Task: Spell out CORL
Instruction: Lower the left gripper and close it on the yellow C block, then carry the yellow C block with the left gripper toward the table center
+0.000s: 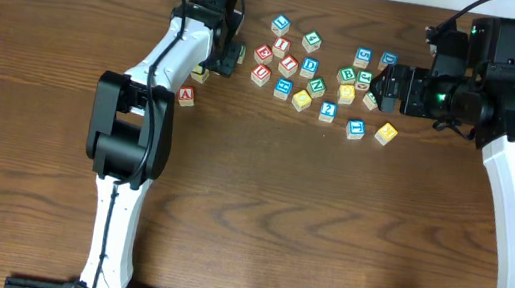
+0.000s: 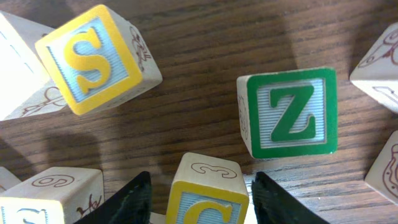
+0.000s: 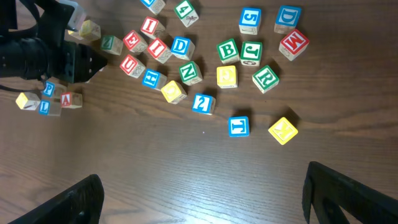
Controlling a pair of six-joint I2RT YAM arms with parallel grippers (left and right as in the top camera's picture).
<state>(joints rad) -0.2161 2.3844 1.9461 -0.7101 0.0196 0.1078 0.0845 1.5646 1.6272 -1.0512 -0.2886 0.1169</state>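
In the left wrist view a yellow-framed C block (image 2: 205, 193) stands on the table between my left gripper's fingers (image 2: 202, 202), with a small gap on each side. The left gripper (image 1: 223, 58) is open at the left end of the block cluster, and it hides the C block from overhead. My right gripper (image 1: 383, 87) is open and empty, held above the cluster's right end. From the right wrist I see its fingers (image 3: 205, 199) spread over bare wood. A green R block (image 3: 265, 78) lies beside a yellow block (image 3: 227, 76).
A yellow S block (image 2: 93, 59) and a green Z block (image 2: 292, 112) lie just ahead of the left fingers. Several letter blocks are scattered across the table's far middle (image 1: 307, 75). A red A block (image 1: 185, 97) sits by the left arm. Bare wood (image 1: 307, 222) fills the near half.
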